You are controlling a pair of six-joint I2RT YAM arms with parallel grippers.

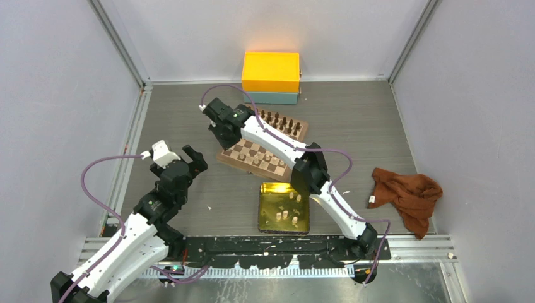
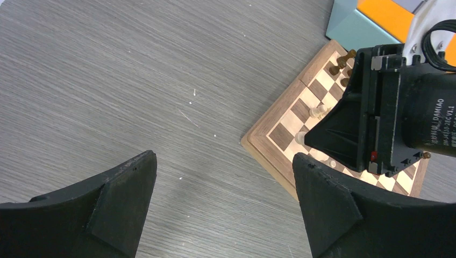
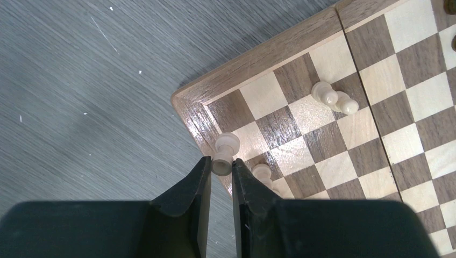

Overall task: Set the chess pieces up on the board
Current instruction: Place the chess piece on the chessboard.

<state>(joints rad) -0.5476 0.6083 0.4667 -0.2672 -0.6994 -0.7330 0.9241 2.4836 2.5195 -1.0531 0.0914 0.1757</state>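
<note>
The board point(image 1: 230, 156) lies at mid-table, and its near-left corner point(image 3: 253, 62) fills the right wrist view. My right gripper point(image 3: 221, 164) is shut on a pale cream chess piece point(image 3: 224, 153), held over that corner square. Another cream piece point(image 3: 262, 172) stands just beside its right finger, and two more point(image 3: 333, 98) sit a few squares in. From above, the right gripper point(image 1: 216, 120) hangs over the board's left end. My left gripper point(image 1: 180, 158) hovers open to the left of the board point(image 2: 274, 156), above bare table, with nothing between its fingers point(image 2: 129, 183).
A gold tin tray point(image 1: 265, 214) holding several cream pieces sits in front of the board. Dark brown pieces point(image 1: 281, 121) line the board's far side. An orange box point(image 1: 271, 71) on a teal box point(image 1: 274, 98) stands at the back. A brown cloth point(image 1: 407, 192) lies at the right.
</note>
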